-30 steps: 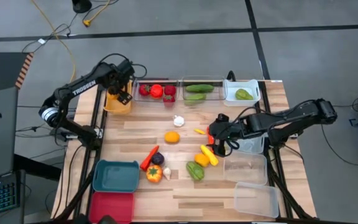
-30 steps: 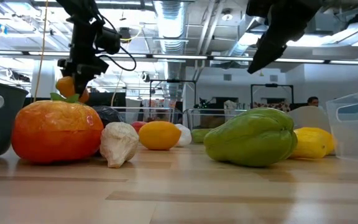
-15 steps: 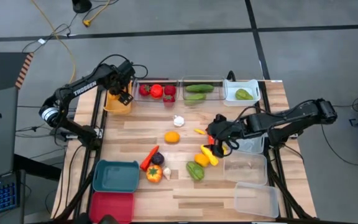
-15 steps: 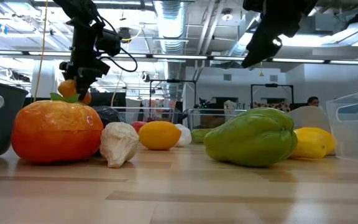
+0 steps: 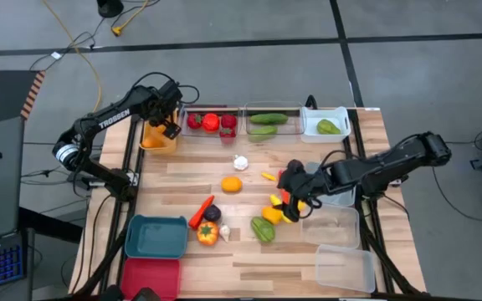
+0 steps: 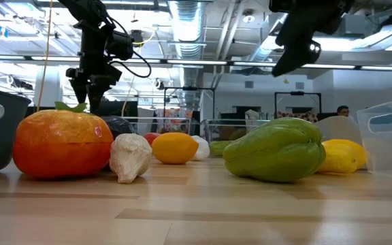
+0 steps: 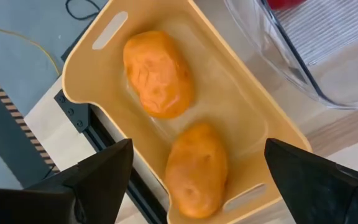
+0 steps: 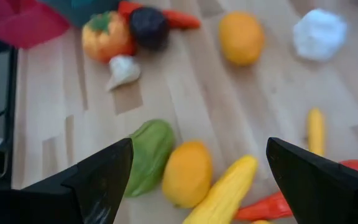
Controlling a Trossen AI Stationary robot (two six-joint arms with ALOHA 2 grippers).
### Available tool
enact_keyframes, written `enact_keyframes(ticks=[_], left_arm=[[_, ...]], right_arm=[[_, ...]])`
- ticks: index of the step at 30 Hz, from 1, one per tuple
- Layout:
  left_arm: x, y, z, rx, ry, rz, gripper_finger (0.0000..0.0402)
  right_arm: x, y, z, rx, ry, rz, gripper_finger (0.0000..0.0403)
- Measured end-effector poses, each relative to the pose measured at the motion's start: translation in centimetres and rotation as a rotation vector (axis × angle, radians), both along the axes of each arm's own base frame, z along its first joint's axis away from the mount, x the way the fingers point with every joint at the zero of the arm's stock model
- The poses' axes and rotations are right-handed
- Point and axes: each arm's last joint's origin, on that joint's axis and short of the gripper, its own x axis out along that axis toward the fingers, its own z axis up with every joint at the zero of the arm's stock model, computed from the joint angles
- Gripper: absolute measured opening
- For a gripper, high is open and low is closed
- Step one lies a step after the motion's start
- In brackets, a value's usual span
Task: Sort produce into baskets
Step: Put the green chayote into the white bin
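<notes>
My left gripper [image 5: 167, 127] is open above the orange-yellow bin [image 5: 157, 139] at the table's far left. Two orange toy pieces [image 7: 158, 74] [image 7: 196, 168] lie on the floor of this bin [image 7: 247, 118]. My right gripper [image 5: 296, 199] is open and empty. It hangs above a cluster of loose produce at centre right: a yellow-orange fruit [image 8: 187, 173], a green pepper [image 8: 148, 155] and a long yellow piece [image 8: 225, 186]. These all lie on the tabletop. My right gripper also shows high in the low view [image 6: 298, 51].
More produce lies mid-table: an orange [image 5: 232, 184], a white piece [image 5: 241, 162], an orange pepper [image 5: 207, 232], a purple piece [image 5: 212, 213]. Bins of red [image 5: 211, 122] and green [image 5: 268, 122] pieces and a white bin [image 5: 325, 124] line the far edge. Teal [image 5: 156, 237] and red [image 5: 151, 276] bins sit near left, clear bins [image 5: 331, 226] at the right.
My left gripper has let go of the orange piece it held over the orange-yellow bin, and that piece no longer hangs below its fingers. My right gripper has moved a little toward the table's near edge, over the yellow pieces.
</notes>
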Motion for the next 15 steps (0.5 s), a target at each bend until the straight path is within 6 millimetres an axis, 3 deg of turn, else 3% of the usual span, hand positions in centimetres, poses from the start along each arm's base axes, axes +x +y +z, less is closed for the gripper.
enact_keyframes(ticks=[8, 15], left_arm=[[0.0, 0.0, 0.0, 0.004, -0.005, 0.006, 0.0352], [0.0, 0.0, 0.0, 0.003, -0.009, 0.012, 0.0352]], right_arm=[[1.5, 3.2, -2.0, 0.045, 0.003, 0.108, 0.0395], [2.6, 4.9, -3.6, 0.118, 0.003, 0.063, 0.0395]])
